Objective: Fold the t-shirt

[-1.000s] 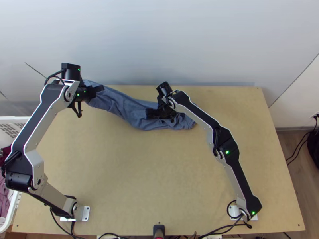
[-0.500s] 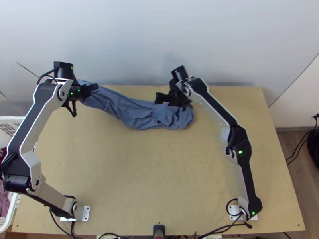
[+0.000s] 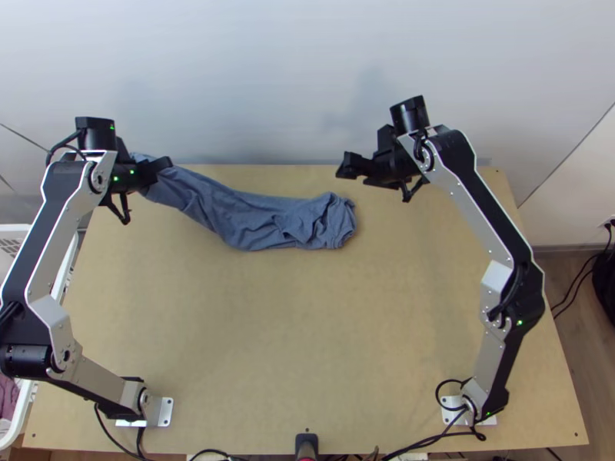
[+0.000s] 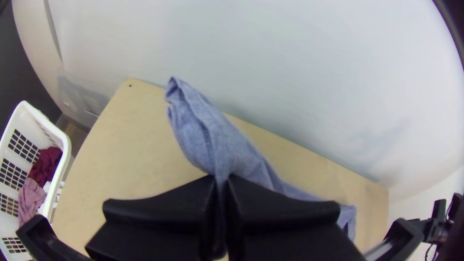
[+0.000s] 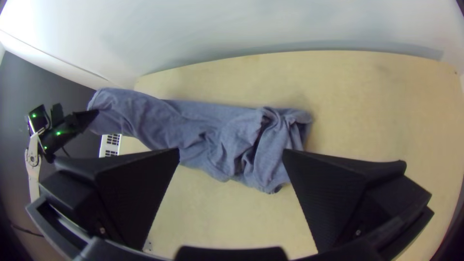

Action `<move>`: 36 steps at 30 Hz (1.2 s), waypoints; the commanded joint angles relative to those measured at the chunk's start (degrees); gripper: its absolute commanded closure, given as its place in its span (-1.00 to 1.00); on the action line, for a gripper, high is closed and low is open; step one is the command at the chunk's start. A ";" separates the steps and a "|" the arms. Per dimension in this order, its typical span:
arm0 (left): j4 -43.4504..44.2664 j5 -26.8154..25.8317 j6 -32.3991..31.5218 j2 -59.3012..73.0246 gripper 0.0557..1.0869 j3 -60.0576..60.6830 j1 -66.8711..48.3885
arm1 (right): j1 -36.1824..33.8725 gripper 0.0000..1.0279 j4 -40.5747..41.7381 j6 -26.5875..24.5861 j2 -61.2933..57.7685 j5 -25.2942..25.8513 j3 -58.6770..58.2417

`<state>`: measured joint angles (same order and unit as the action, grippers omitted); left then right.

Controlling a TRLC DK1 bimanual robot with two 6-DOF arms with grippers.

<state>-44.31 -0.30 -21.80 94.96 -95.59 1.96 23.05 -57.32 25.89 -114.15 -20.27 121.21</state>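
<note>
Basket (image 3: pixel 14 229) sits at the left edge of the top view, beside the table (image 3: pixel 307 346), perhaps so that laundry is within reach; at upper left, the left gripper (image 3: pixel 164 164) is clamped on one end of the shirt (image 3: pixel 257 223), holding it raised, likely to keep a grip for drawing the cloth out straight; the shirt slants from there to upper centre, long, narrow and wrinkled, its other end bunched on the table, where the table probably bears its weight; right of that end, the right gripper (image 3: pixel 346 164) is held above with fingers wide apart, empty, which leaves it free to take a fresh hold and help spread the cloth before folding.
</note>
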 commanded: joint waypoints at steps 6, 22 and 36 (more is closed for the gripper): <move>0.11 -1.29 0.97 3.04 0.92 -4.34 -14.26 | -2.57 -0.93 -0.51 0.04 7.27 -0.03 -5.63; 0.46 -4.36 2.38 20.62 0.92 -19.19 -36.06 | -5.91 -0.93 -0.51 0.04 7.18 1.55 -8.71; 0.55 -5.15 1.24 35.74 0.92 -30.36 -40.89 | -7.76 -0.93 -0.51 -0.23 7.27 1.90 -9.94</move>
<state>-43.83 -5.17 -19.73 124.25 -121.49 -37.21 16.03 -57.80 25.82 -106.94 -18.48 111.79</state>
